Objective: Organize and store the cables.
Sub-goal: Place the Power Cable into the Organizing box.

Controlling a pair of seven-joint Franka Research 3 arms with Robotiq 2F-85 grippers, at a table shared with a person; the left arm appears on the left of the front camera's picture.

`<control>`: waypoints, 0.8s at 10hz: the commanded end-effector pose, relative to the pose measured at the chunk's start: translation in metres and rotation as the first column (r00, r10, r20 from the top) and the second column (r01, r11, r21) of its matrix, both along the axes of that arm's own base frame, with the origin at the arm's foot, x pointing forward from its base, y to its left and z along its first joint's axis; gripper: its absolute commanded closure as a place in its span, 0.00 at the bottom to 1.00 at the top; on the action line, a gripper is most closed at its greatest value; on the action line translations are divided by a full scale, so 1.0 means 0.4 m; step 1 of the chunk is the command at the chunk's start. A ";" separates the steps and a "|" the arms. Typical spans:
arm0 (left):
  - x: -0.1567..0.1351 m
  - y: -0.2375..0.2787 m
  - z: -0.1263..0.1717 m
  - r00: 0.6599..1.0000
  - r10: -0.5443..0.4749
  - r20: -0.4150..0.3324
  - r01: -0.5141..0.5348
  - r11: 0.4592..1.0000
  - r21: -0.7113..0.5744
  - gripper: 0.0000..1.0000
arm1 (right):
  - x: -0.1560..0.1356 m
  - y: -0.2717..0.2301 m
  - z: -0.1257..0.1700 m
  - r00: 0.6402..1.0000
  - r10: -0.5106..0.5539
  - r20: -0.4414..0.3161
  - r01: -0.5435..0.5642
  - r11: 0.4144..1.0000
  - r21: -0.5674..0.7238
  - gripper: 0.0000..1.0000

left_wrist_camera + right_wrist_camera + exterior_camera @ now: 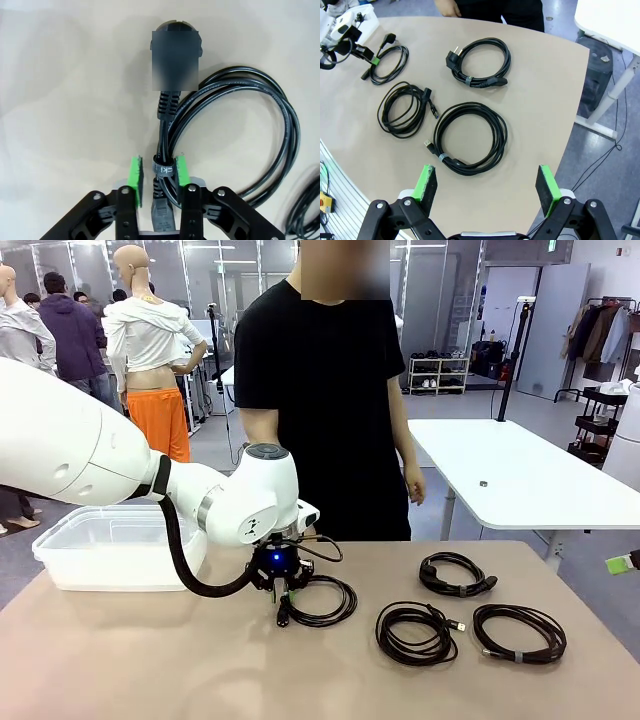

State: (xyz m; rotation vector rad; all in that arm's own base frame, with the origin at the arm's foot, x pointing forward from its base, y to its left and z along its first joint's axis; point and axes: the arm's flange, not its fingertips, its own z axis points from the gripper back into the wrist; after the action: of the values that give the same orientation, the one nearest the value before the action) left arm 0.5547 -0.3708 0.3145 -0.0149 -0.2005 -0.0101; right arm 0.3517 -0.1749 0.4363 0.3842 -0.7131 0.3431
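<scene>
Item: coiled cable (322,623) (164,132), black, with a round plug. It lay on the table (150,670) left of centre, near the white bin (110,540). The left gripper (283,595) (159,172) was closing on its banded neck. Three more black coils lay to the right, apart from one another: plugged coil (468,80), middle coil (400,131), outer coil (470,169). The right gripper (487,182) hung above them, jaws wide and empty.

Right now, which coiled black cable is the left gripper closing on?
The leftmost coiled black cable, beside the translucent plastic bin; the left gripper is closing on its strapped section. Three others lie free.
</scene>
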 end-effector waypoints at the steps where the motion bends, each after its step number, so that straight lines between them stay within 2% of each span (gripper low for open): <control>1: 0.005 -0.004 -0.010 1.000 0.025 -0.006 -0.025 1.000 0.012 1.00 | 0.001 -0.004 -0.001 1.000 0.011 0.012 -0.011 1.000 0.003 0.00; 4: -0.001 -0.002 0.019 1.000 0.018 0.002 -0.018 1.000 -0.007 1.00 | 0.001 -0.004 -0.001 1.000 0.011 0.012 -0.011 1.000 0.003 0.00; 5: -0.021 0.013 0.077 1.000 -0.014 0.002 0.014 0.998 -0.054 1.00 | 0.001 -0.004 -0.001 1.000 0.011 0.012 -0.011 1.000 0.003 0.00; 6: -0.050 0.049 0.180 0.997 -0.079 0.026 0.080 0.995 -0.057 0.93 | 0.001 -0.004 -0.001 1.000 0.011 0.012 -0.011 1.000 0.003 0.00; 8: -0.085 0.159 0.338 0.986 -0.158 0.058 0.161 0.986 -0.047 0.93 | 0.001 -0.004 -0.001 1.000 0.011 0.012 -0.011 1.000 0.003 0.00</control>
State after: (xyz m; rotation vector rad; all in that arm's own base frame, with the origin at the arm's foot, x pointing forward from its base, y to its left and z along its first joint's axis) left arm 0.5367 -0.3439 0.4249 -0.0620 -0.2748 -0.1163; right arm 0.3517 -0.1750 0.4362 0.3834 -0.7124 0.3423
